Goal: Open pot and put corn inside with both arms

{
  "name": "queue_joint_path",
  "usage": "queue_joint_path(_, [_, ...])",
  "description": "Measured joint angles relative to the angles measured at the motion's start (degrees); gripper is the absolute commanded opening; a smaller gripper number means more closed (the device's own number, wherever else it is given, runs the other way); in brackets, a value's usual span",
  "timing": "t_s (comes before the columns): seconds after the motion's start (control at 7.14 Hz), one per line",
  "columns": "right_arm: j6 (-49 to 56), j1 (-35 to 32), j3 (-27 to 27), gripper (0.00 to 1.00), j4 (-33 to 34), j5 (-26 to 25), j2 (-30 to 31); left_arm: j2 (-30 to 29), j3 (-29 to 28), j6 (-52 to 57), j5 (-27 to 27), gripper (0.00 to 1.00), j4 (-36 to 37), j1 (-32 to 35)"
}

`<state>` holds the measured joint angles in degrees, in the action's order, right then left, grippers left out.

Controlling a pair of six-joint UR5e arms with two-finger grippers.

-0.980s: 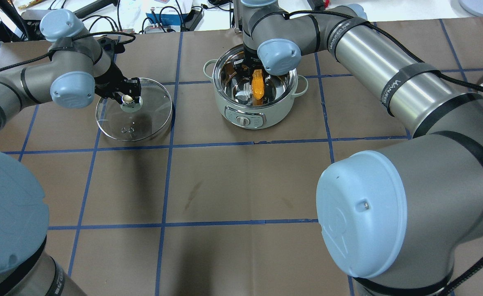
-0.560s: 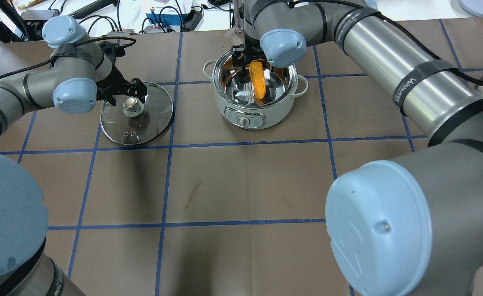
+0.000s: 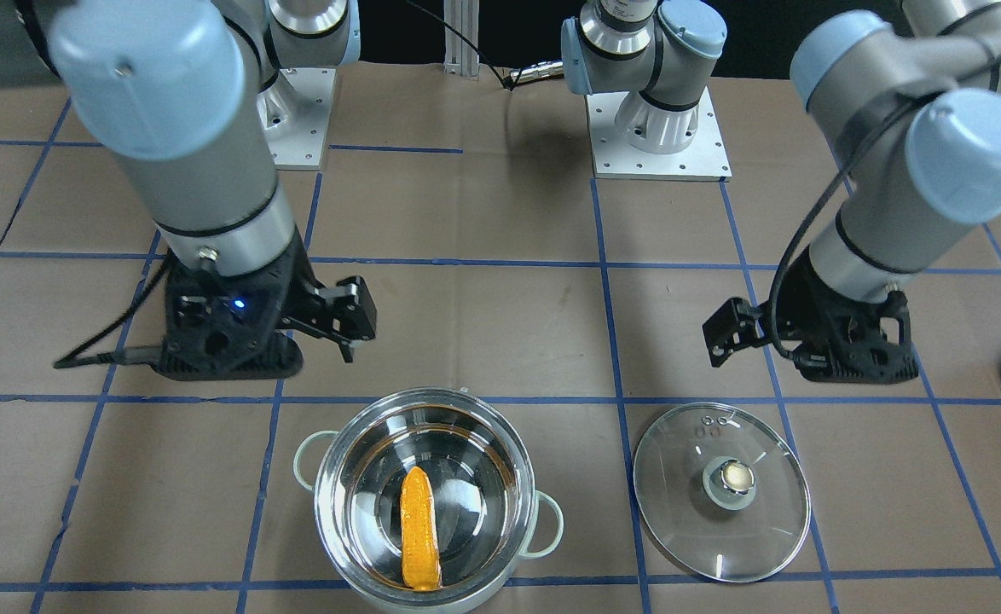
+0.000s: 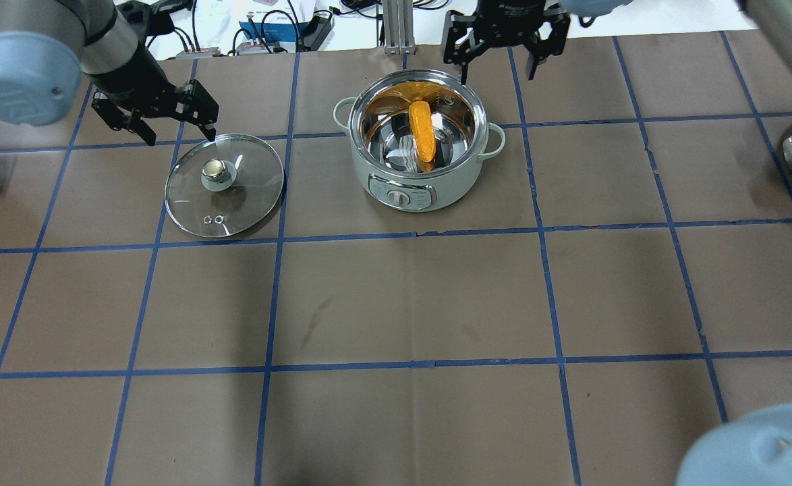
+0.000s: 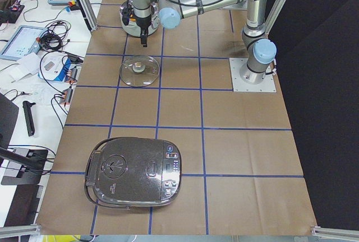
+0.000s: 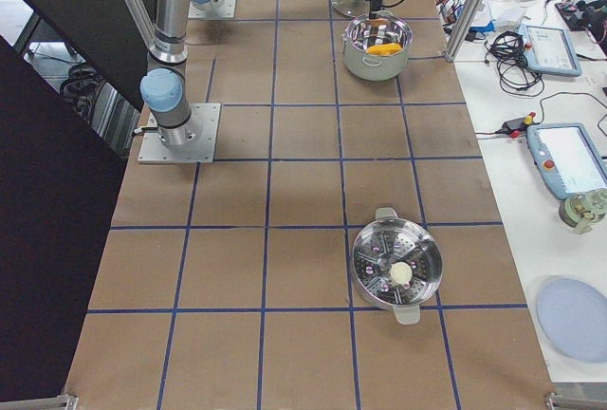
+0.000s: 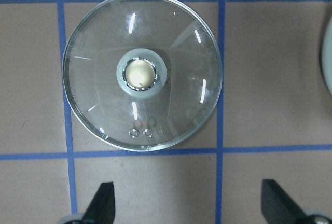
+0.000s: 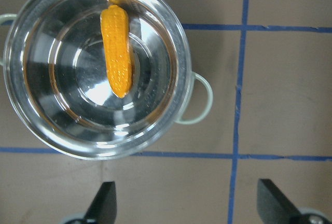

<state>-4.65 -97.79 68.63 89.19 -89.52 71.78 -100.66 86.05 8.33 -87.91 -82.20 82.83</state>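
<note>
The right arm (image 3: 202, 170) holds its jaws apart and empty above the open pot (image 4: 417, 182) — well clear of its rim. Below them the corn (image 4: 423, 135) lies inside the pot, one end against the wall. The left arm (image 3: 867, 230) has its jaws spread too, gripping nothing. Beneath them the glass lid (image 4: 247, 196) rests flat on the tabletop (image 4: 396, 304) — knob (image 4: 214, 170) up, beside the pot but apart from it.
</note>
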Motion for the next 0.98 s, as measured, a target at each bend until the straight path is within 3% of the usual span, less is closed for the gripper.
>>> queue_joint_path(0.14, [3.9,2.7,4.1,0.95,-2.2,0.1,6.1,4.5,-1.0,0.0,-0.5,1.0,-5.1,2.3])
queue_joint_path(0.42, [7.7,6.6,13.6,1.0,-2.4,0.2,15.5,8.8,-0.1,-0.1,-1.2,1.0,-8.4,6.0])
queue_joint_path(0.98, [8.3,6.9,17.2,1.0,-1.7,0.2,18.2,10.6,2.3,0.1,-1.3,1.0,-8.7,7.1])
